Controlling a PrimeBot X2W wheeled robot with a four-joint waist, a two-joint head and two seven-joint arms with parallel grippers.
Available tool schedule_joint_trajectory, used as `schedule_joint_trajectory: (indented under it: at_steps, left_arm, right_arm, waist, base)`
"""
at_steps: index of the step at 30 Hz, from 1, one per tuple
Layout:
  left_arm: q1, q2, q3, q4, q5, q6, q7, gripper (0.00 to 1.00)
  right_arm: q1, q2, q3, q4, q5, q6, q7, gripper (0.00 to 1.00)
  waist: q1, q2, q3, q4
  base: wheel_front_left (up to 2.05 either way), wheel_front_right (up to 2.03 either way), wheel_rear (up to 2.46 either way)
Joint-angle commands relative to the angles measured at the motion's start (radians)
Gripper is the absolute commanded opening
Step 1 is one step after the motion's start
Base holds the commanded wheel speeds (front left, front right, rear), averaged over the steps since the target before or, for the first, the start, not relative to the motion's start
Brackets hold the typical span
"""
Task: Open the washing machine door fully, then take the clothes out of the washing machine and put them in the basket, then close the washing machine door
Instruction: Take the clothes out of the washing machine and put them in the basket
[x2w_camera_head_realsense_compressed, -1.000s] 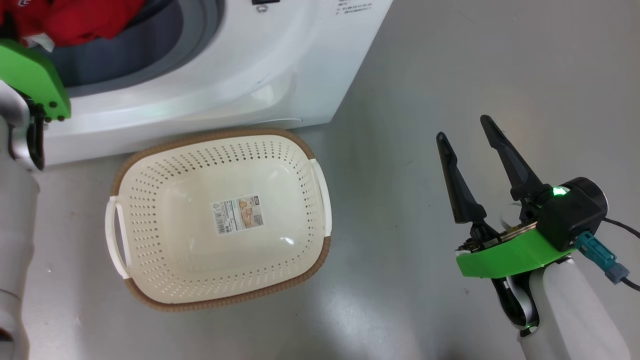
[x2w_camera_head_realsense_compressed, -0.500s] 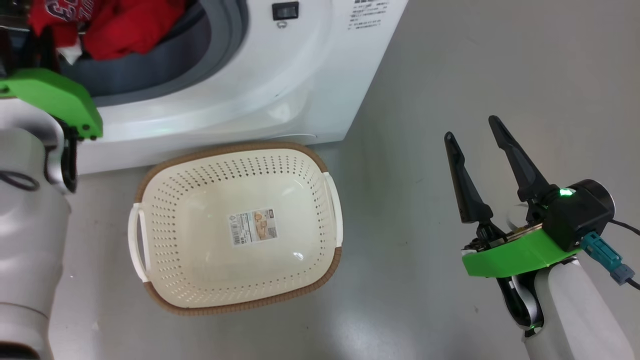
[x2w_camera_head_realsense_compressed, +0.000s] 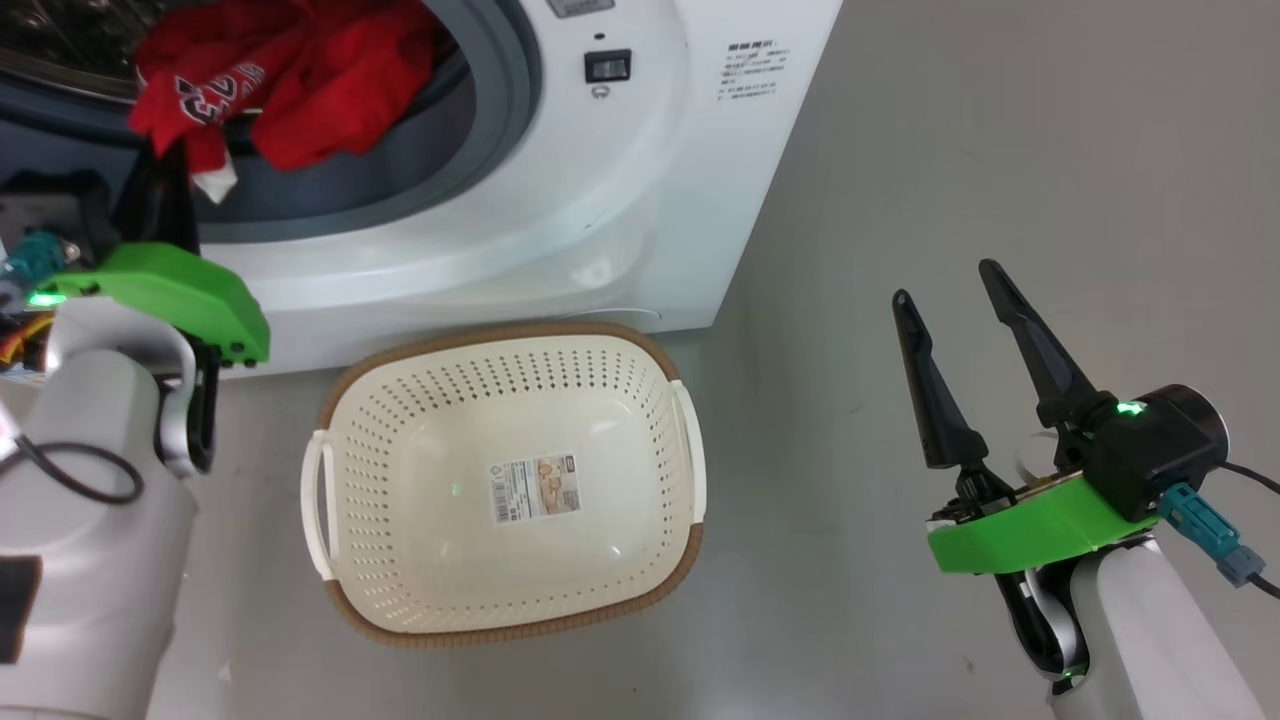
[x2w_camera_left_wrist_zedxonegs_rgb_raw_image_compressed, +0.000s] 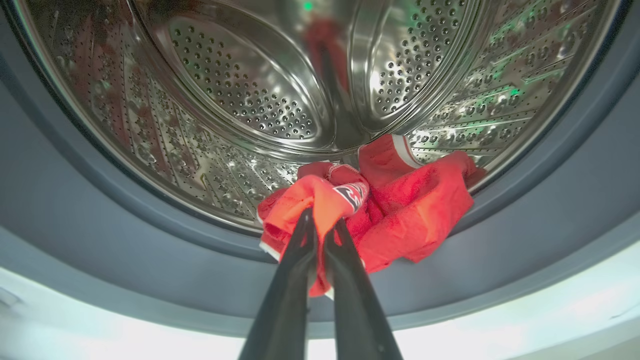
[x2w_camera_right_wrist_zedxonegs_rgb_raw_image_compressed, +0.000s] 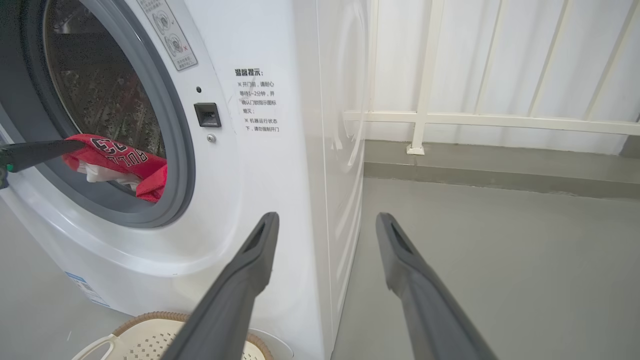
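Note:
The washing machine (x2w_camera_head_realsense_compressed: 620, 200) stands open; its door is out of view. Red clothes (x2w_camera_head_realsense_compressed: 290, 90) with white lettering lie bunched on the grey gasket (x2w_camera_left_wrist_zedxonegs_rgb_raw_image_compressed: 100, 240) at the drum's lower lip. My left gripper (x2w_camera_left_wrist_zedxonegs_rgb_raw_image_compressed: 320, 220) reaches into the opening and is shut on a fold of the clothes (x2w_camera_left_wrist_zedxonegs_rgb_raw_image_compressed: 400, 210); in the head view its dark fingers (x2w_camera_head_realsense_compressed: 168, 190) rise into the red cloth. The cream basket (x2w_camera_head_realsense_compressed: 520, 335) sits on the floor just before the machine, holding no clothes. My right gripper (x2w_camera_head_realsense_compressed: 945, 280) hovers open to the basket's right, holding nothing.
The steel drum (x2w_camera_left_wrist_zedxonegs_rgb_raw_image_compressed: 240, 85) behind the clothes holds nothing else. Grey floor (x2w_camera_head_realsense_compressed: 1000, 150) stretches to the right of the machine. A white railing (x2w_camera_right_wrist_zedxonegs_rgb_raw_image_compressed: 425, 75) lines the wall beyond the machine's side (x2w_camera_right_wrist_zedxonegs_rgb_raw_image_compressed: 345, 150).
The head camera has tilted up, so the whole picture slid down and right. My left gripper has drawn back towards the drum's lip with the red clothes. The right gripper has risen a little.

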Motion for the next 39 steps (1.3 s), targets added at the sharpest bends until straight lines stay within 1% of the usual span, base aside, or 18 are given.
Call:
schedule_joint_trajectory:
  at_steps: [1,9,12,16,23,24,32,39]
  left_arm:
    - [0.026,0.049,0.025,-0.047,-0.006,0.015,-0.012,0.0]
    - [0.175,0.057,0.029,-0.234,-0.021,0.048,-0.011,0.0]
    - [0.241,0.057,0.031,-0.328,-0.034,0.052,-0.004,0.0]
    - [0.33,0.064,0.034,-0.471,-0.045,0.076,0.017,0.0]
    - [0.474,0.085,0.028,-0.711,-0.049,0.129,0.09,0.0]
    - [0.474,0.085,0.028,-0.711,-0.049,0.129,0.09,0.0]
    - [0.595,0.083,-0.001,-0.956,-0.059,0.173,0.177,0.0]
    - [0.655,0.082,-0.031,-1.119,-0.044,0.212,0.234,0.0]
  right_arm:
    - [0.017,0.001,0.018,-0.02,-0.006,0.003,-0.006,1.0]
    - [0.041,0.001,0.013,-0.014,-0.005,0.003,-0.006,1.0]
    - [0.051,0.001,0.008,-0.013,-0.005,0.003,-0.006,1.0]
    - [0.062,0.001,0.001,-0.014,-0.005,0.003,-0.006,1.0]
    - [0.073,0.001,-0.001,-0.016,-0.005,0.003,-0.006,1.0]
    - [0.073,0.001,-0.001,-0.016,-0.005,0.003,-0.006,1.0]
    - [0.084,0.001,-0.005,-0.021,0.003,0.003,-0.006,1.0]
    - [0.085,0.001,-0.005,-0.024,0.008,0.003,-0.006,1.0]
  waist:
    - [0.0,0.0,-0.017,0.007]
    - [0.0,0.0,-0.072,0.014]
    - [0.0,0.0,-0.094,0.016]
    - [0.0,0.0,-0.115,0.019]
    - [0.0,0.0,-0.138,0.022]
    - [0.0,0.0,-0.138,0.022]
    - [0.0,0.0,-0.147,0.027]
    - [0.0,0.0,-0.143,0.027]
  base:
    - [0.0,0.0,0.0]
    - [0.0,0.0,0.0]
    - [0.0,0.0,0.0]
    - [0.0,0.0,0.0]
    - [0.0,0.0,0.0]
    - [0.0,0.0,0.0]
    - [0.0,0.0,0.0]
    - [0.0,0.0,0.0]
